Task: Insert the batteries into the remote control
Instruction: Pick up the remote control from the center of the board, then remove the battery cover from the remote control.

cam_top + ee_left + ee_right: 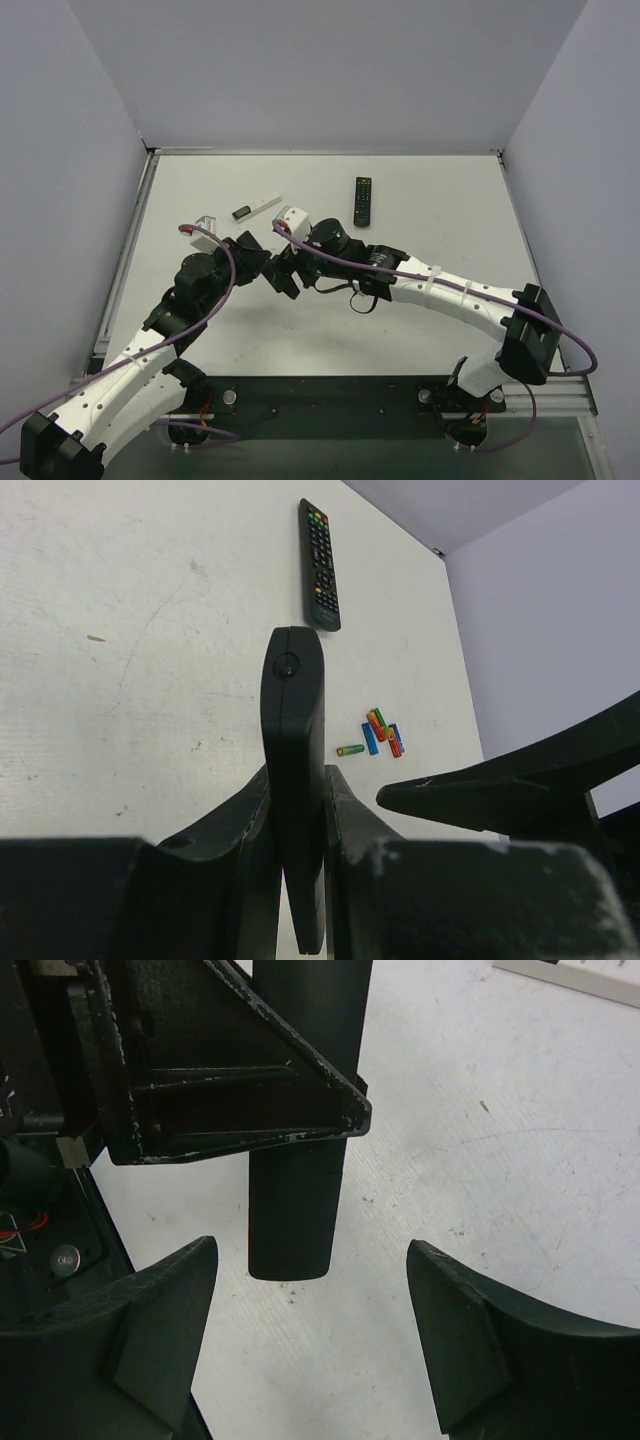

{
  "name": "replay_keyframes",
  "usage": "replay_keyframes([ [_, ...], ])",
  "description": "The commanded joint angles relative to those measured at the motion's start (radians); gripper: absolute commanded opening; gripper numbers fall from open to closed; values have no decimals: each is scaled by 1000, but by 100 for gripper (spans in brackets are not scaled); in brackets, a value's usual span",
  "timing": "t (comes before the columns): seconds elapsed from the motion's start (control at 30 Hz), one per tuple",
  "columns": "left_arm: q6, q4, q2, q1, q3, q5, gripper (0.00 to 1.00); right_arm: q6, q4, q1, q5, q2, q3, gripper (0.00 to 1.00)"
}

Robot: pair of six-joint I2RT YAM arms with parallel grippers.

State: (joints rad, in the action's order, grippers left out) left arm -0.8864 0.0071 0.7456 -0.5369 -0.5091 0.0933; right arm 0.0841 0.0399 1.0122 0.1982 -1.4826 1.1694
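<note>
My left gripper (pixel 297 780) is shut on the slim matte-black remote control (pixel 293 710), which stands on edge between its fingers and is held above the table. The remote's lower end also shows in the right wrist view (pixel 290 1220). My right gripper (pixel 310 1330) is open and empty, its fingers spread just short of that end, facing the left gripper (pixel 262 262) at the table's middle. Several small batteries (pixel 378 732) in green, blue, red and orange lie in a loose cluster on the table beyond the remote. They are hidden in the top view.
A longer black remote with coloured buttons (pixel 363 200) lies at the back of the table, also seen in the left wrist view (pixel 319 565). A thin white stick with a dark end (pixel 257 208) lies at the back left. Grey walls enclose the white table.
</note>
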Motion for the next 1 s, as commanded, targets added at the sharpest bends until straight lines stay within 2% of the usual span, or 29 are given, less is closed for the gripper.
replay_keyframes([
  [0.0,10,34,-8,3,-36,5,0,22,14,22,4,-27,62,71],
  [0.3,3,48,-18,3,-26,-7,0,52,28,28,24,-93,90,64],
  [0.5,6,50,-22,3,-28,-9,0,55,23,29,24,-105,92,44],
  [0.63,6,53,-22,3,-23,-10,0,52,15,28,24,-100,87,25],
  [0.73,4,56,-26,5,-23,0,0,49,11,29,24,-93,67,18],
  [0.97,9,70,-29,55,-43,14,0,23,-35,35,33,-73,12,9],
])
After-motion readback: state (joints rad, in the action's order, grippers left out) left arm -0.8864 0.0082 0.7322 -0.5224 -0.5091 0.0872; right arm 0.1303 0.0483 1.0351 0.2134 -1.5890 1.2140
